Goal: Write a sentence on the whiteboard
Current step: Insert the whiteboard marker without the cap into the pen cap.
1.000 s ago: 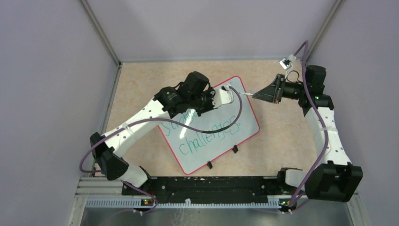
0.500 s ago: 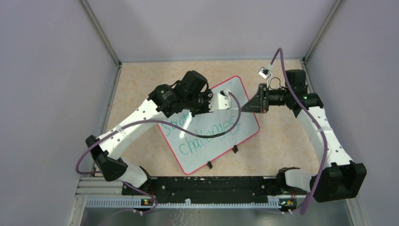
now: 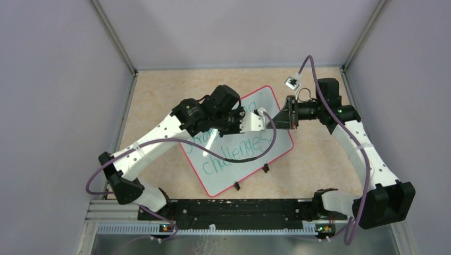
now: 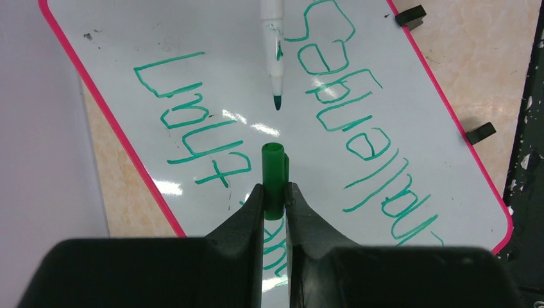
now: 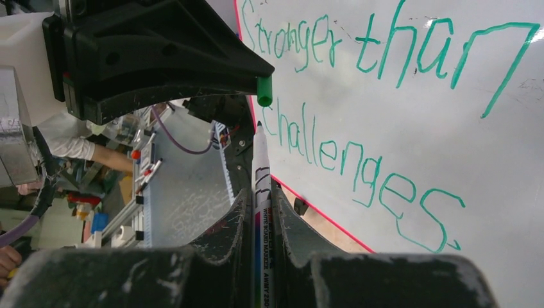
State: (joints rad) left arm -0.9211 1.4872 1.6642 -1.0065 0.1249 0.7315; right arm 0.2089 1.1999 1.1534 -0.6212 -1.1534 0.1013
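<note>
The whiteboard [image 3: 279, 139] lies tilted on the table, with its red-pink rim and black clips on the near edge. The sentence [image 3: 236, 149] reads "Stronger than challenges." in green over two lines; it also shows in the right wrist view [image 5: 359, 160] and upside down in the left wrist view [image 4: 346, 96]. My left gripper [image 4: 274, 192] is shut on the green marker cap [image 4: 272, 173] above the board. My right gripper [image 5: 262, 199] is shut on the white marker [image 5: 262, 186]. The marker's green tip [image 4: 277, 101] points at the cap's open end, a short gap away.
Two black clips [image 3: 265, 168] stick out from the board's near edge. The tan table [image 3: 159, 90] is boxed in by grey walls on three sides. A black rail [image 3: 228, 210] runs along the front between the arm bases.
My right arm has swung left with the marker, over the board's right edge towards the left gripper. My left gripper has shifted slightly nearer. The marker tip and cap now face each other closely.
</note>
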